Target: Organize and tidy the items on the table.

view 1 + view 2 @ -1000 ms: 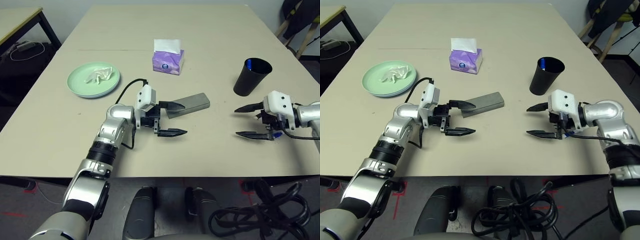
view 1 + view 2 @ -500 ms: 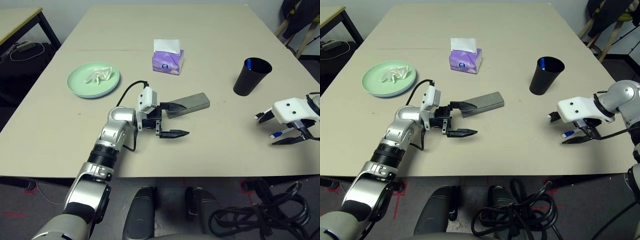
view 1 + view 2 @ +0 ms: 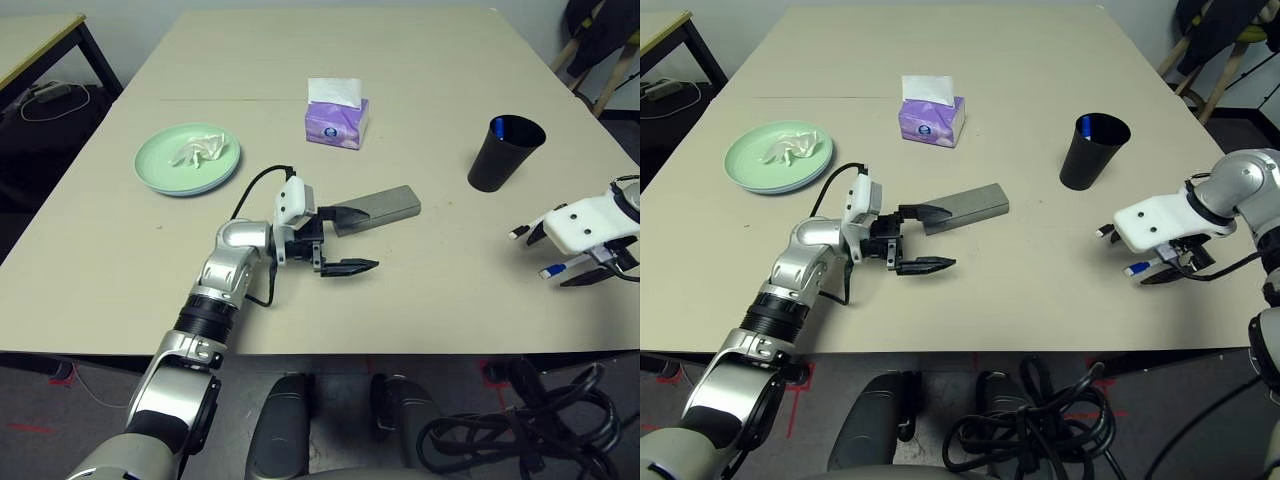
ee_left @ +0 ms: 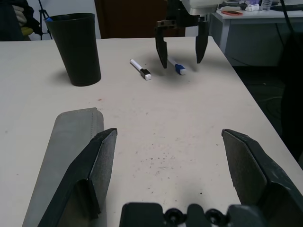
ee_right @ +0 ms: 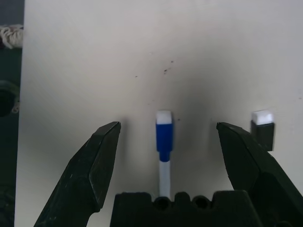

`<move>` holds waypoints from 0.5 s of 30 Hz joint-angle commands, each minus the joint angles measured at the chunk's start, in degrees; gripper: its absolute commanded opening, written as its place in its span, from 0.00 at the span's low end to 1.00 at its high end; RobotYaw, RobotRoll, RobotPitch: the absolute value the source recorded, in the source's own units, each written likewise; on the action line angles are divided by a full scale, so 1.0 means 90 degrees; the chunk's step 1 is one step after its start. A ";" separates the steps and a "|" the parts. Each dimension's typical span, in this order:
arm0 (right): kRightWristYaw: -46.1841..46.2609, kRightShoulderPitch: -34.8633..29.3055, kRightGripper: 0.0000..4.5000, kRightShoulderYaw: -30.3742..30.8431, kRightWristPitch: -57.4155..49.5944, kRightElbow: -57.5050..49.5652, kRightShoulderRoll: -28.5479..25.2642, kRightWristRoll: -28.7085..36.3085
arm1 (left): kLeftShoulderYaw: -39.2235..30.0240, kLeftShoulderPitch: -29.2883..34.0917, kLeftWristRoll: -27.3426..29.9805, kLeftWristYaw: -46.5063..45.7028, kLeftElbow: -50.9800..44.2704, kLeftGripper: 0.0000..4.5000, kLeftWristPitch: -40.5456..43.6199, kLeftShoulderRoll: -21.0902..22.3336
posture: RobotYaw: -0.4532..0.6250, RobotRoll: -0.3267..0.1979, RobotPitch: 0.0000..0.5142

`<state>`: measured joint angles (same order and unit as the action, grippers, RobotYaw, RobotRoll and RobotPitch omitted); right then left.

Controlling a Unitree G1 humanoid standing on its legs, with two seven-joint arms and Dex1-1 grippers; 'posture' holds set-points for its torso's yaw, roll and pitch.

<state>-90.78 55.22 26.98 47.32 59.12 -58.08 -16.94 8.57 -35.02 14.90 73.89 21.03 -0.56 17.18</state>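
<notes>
You have the table [image 3: 420, 60] still half sorted, and the step in hand looks like picking up a pen for the cup. The stacked plates [image 3: 188, 160], mint-green on top with a crumpled tissue [image 3: 196, 150] lying in it, sit well away behind your left claw [image 3: 345, 240], on its outer side. That claw points level across the table with both fingers spread and nothing between them; its far finger lies over the near end of the grey glasses case [image 3: 385, 205], though I cannot tell whether it touches. The purple tissue box [image 3: 337, 120] stands further back, beyond the case.

The black cup [image 3: 505, 152], blue inside, stands upright behind your right claw [image 3: 1160, 265], towards the middle of the table. That claw points steeply down and is released, fingers wide. In the right wrist view the blue-capped pen [image 5: 164, 146] lies on the table midway between the fingers [image 5: 97, 161], lined up along them. A second pen [image 4: 140, 69], white with a dark cap, lies just beside it, outside the fingers.

Your next move, as I judge it, calls for lowering straight down and clenching on the blue-capped pen alone, keeping clear of its neighbour.

The tissue box carries a small round blue mark; its writing is too small to read. I can read no other writing.
</notes>
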 commanded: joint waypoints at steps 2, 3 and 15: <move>0.0293 0.0092 1.00 0.0110 0.0221 0.0215 -0.0044 -0.0508 | 0.0069 0.0103 0.0016 -0.0054 -0.0148 0.99 0.0032 0.0044 | 0.52 0.62 0.33; 0.0398 0.0103 1.00 0.0128 0.0217 0.0241 -0.0039 -0.0634 | 0.0067 0.0104 0.0018 -0.0065 -0.0152 0.99 0.0034 0.0045 | 0.52 0.62 0.34; 0.0897 0.0124 0.82 0.0149 0.0337 0.0507 0.0209 -0.1072 | 0.0065 0.0148 0.0025 -0.0152 -0.0213 1.00 0.0043 0.0106 | 0.53 0.62 0.34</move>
<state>-82.66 56.13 28.14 49.86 63.03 -56.32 -26.13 8.56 -34.81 14.91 72.65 20.64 -0.48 17.85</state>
